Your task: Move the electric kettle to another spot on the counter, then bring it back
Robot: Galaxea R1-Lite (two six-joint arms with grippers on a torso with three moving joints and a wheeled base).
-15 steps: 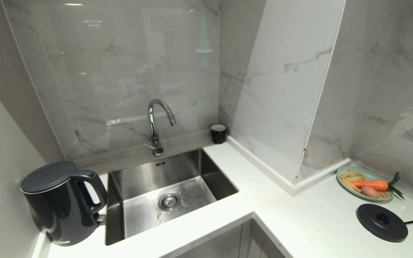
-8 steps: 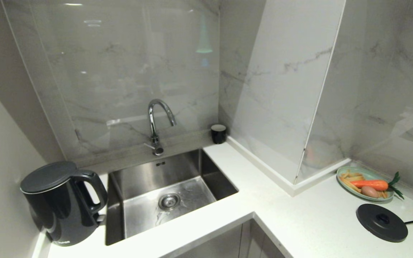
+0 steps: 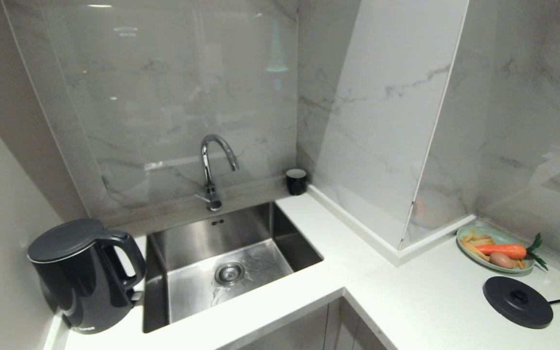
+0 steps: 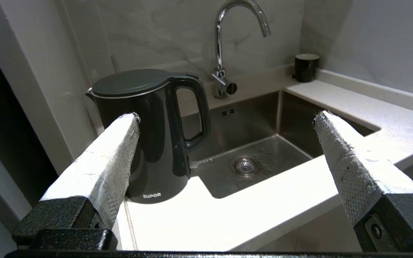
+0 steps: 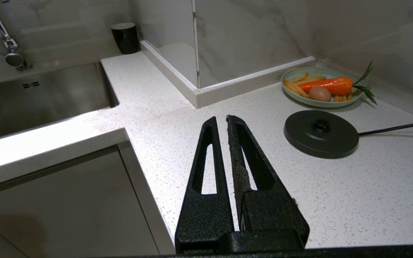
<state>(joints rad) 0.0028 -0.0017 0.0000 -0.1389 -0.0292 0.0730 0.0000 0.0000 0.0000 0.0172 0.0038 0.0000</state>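
Standing at the lower left of the head view is the kettle (image 3: 83, 277), upright on the white speckled bench (image 3: 406, 301), right at the bench's left end against the pale wall and just left of the steel sink (image 3: 226, 265). It's tall, glossy black and cylindrical, with a flat dark lid, a thin pale line under the lid's rim and a big loop handle facing the sink. Small white lettering sits low on its body, near the foot. Reflections streak its shiny side.

From the left wrist view, the left gripper (image 4: 226, 122) is released, its two white-padded fingers (image 4: 113, 154) spread wide with nothing between them. The kettle (image 4: 152, 132) shows partly behind one finger, apart from both, and the sink lies in the gap beyond.

Over in the right wrist view, the right gripper (image 5: 221, 120) is clenched, its black fingers pressed together on nothing, above the bench (image 5: 177, 107) near its front corner. Neither gripper shows in the head view.

At the lower right of the head view, the round black base (image 3: 518, 301) lies flat with its cord running off the right edge, well apart from the kettle. Just behind it is a green plate (image 3: 469, 250) with a carrot (image 3: 501, 250). A small black cup (image 3: 296, 181) stands at the back corner, right of the tap (image 3: 212, 165).
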